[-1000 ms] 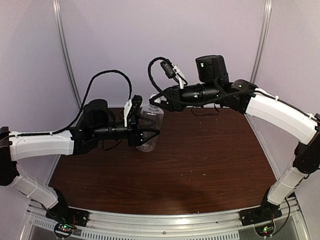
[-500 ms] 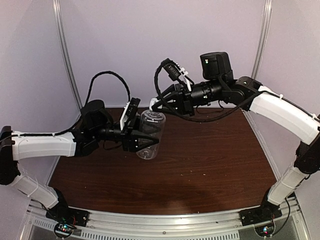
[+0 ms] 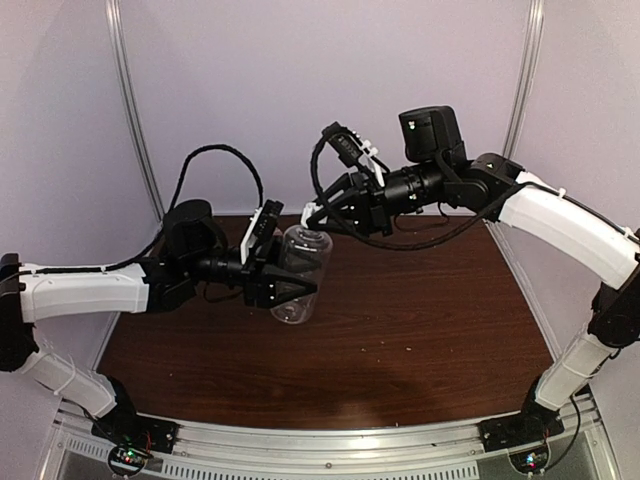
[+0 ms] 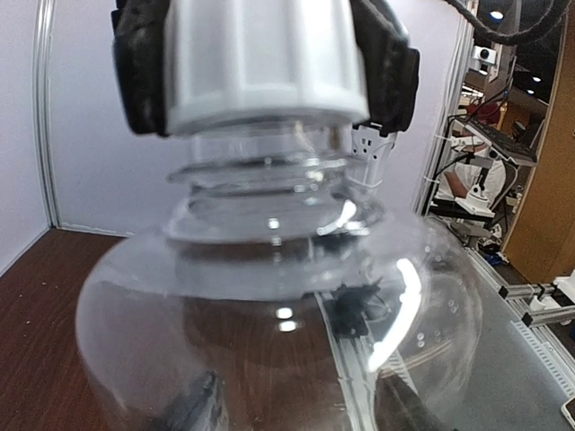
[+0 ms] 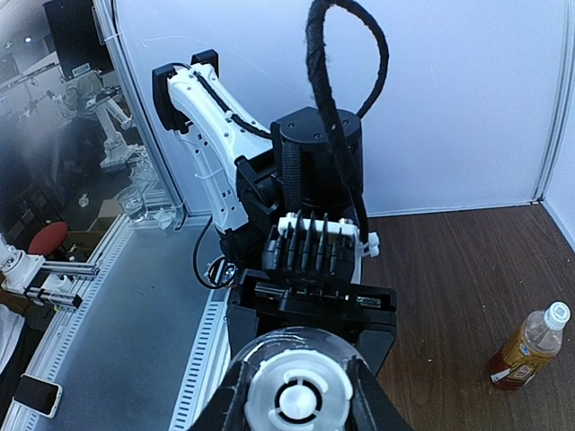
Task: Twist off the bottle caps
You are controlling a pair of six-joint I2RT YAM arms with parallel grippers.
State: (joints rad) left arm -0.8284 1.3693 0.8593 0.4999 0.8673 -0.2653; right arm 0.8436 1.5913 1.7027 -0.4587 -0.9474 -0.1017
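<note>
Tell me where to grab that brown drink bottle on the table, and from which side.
Grip the brown bottle around its body, below the shoulder, coming in level from the side. It seems to stand upright with its white cap on, so that leaves the cap free for unscrewing.

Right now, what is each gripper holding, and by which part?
The left gripper holds the clear bottle by its body. The right gripper pinches its white cap by the sides.
</note>
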